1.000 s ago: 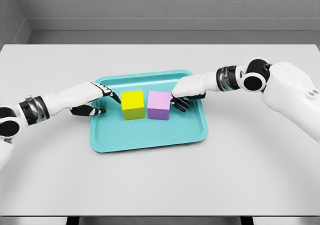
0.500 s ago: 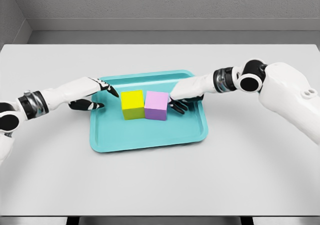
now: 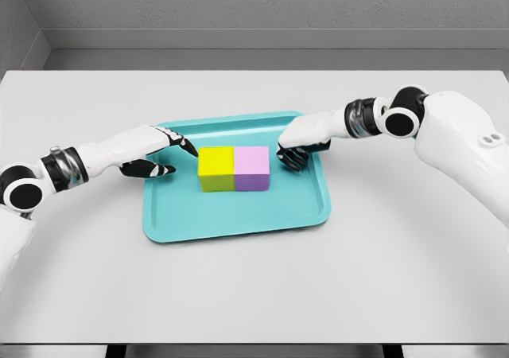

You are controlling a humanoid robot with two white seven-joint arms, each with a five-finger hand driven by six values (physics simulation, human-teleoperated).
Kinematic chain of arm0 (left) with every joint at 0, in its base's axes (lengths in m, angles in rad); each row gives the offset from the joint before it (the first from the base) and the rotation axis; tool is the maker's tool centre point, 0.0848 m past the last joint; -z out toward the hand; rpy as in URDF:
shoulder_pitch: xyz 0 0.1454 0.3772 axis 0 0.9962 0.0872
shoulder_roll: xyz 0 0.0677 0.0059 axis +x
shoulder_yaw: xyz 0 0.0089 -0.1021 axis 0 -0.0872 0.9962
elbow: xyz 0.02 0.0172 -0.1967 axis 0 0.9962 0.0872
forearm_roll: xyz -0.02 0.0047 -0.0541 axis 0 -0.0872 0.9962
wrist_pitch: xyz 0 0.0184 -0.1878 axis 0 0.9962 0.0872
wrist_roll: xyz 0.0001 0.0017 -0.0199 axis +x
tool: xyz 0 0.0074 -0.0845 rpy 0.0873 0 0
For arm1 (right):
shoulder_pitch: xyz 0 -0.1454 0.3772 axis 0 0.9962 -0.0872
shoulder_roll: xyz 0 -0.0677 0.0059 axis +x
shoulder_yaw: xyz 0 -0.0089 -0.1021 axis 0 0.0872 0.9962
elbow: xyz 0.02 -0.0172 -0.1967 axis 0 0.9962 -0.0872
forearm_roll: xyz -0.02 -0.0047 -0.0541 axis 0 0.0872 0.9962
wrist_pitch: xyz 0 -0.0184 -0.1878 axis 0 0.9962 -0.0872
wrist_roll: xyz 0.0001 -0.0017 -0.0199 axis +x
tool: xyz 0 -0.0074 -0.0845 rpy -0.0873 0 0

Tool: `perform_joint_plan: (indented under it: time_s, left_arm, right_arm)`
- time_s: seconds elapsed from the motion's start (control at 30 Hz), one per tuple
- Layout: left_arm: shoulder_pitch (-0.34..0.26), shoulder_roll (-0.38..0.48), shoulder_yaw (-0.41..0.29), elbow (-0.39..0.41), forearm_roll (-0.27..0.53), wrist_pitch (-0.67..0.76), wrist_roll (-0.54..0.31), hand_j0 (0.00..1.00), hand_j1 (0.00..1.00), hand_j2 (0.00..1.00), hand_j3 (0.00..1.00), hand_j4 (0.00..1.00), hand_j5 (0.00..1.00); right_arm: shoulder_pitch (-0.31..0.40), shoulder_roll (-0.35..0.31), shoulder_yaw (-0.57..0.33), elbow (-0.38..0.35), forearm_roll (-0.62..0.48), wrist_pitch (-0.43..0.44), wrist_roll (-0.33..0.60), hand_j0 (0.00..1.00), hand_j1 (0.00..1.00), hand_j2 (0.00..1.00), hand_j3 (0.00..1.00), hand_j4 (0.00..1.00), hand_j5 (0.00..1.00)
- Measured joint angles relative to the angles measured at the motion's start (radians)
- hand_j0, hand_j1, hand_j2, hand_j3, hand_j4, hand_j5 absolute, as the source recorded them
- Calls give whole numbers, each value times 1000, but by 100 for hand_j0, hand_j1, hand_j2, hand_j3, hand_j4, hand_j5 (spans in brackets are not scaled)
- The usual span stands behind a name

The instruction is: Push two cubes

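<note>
While the near part of the white table [image 3: 254, 294] lies bare in front of the robot, a teal tray [image 3: 238, 215] sits at the middle of it, its raised rim closing it on all four sides and its long axis running left to right. Open tray floor shows along the near side of the tray, with smaller strips to the left and right of the two blocks. Toward the middle of the tray stand the yellow cube [image 3: 215, 168] and the pink cube [image 3: 252, 168], side by side with their inner faces touching, so that together they form one bar whose long axis runs left to right, roughly parallel to the tray's near rim. From the left comes the left hand [image 3: 155, 153], over the tray's left edge, its fingers loosely extended and holding nothing; its dark fingertip [image 3: 191, 149] points at the yellow cube's upper left corner and sits just beside it, though contact cannot be told. From the right comes the right hand [image 3: 301, 145], fingers partly curled under the palm and grasping nothing, just beside the pink cube's right face. Beyond the tray the table runs clear to its far edge below a grey wall [image 3: 254, 8].
</note>
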Motion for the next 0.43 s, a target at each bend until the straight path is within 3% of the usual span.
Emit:
perform_joint_plan:
  time_s: [0.1, 0.2, 0.27, 0.3, 0.33, 0.43]
  left_arm:
    - [-2, 14, 5, -1, 9, 0, 0, 66, 66, 66, 66, 66, 66]
    - [0, 78, 11, -10, 72, 0, 0, 69, 69, 69, 69, 69, 69]
    - [2, 139, 13, -25, 138, -1, 0, 98, 98, 98, 98, 98, 98]
    - [2, 174, 14, -33, 174, 0, 0, 100, 100, 100, 100, 100, 100]
    - [6, 212, 15, -39, 209, 0, 0, 100, 100, 100, 100, 100, 100]
    - [17, 287, 15, -39, 261, 0, 0, 100, 100, 100, 100, 100, 100]
  right_arm:
    - [-17, -2, -1, -3, 1, 0, 0, 14, 14, 14, 14, 14, 14]
    - [-46, -4, -6, -5, 1, 0, 0, 14, 14, 14, 14, 14, 14]
    - [-72, -10, -8, -8, 0, 0, 0, 15, 15, 15, 15, 15, 15]
    - [-80, -20, -10, -9, -1, 0, 0, 16, 16, 16, 16, 16, 16]
    - [-86, -36, -13, -9, -2, 0, 0, 22, 22, 22, 22, 22, 22]
    - [-81, -107, -24, -7, -1, 0, 0, 79, 79, 79, 79, 79, 79]
